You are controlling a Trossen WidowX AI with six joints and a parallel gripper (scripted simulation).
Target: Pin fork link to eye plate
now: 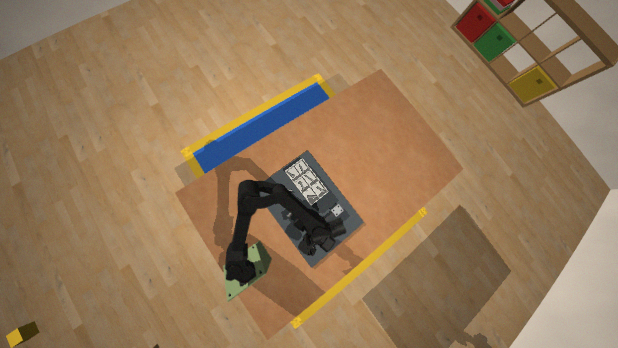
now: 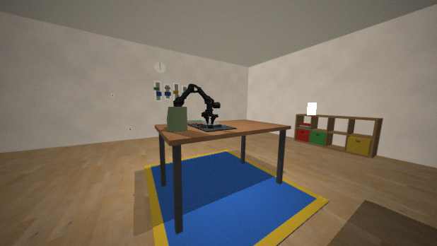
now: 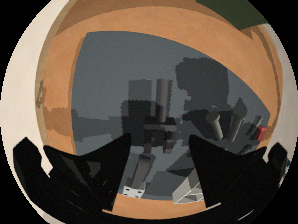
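Observation:
My gripper (image 2: pixel 210 123) (image 3: pixel 161 138) is open, with nothing held. In the wrist view its fingertips stand on either side of the dark fork link (image 3: pixel 163 100), whose two cheeks point down the picture; contact cannot be told. Below it in that view is a dark bar ending at a pale plate with holes (image 3: pixel 134 191), which seems to be the eye plate (image 1: pixel 337 210). Two grey headed pins (image 3: pixel 215 126) (image 3: pixel 235 126) stand right of the fork; which is 12 mm cannot be told. No pin shows through the cheeks. The eye is not clearly seen.
The pale parts box (image 1: pixel 306 181) (image 3: pixel 186 194) lies beside the parts on the dark grey mat (image 1: pixel 354 220) (image 3: pixel 107 60). A small red block (image 3: pixel 260 133) is near the mat's edge. A green plate (image 1: pixel 262 260) stands by the arm's base.

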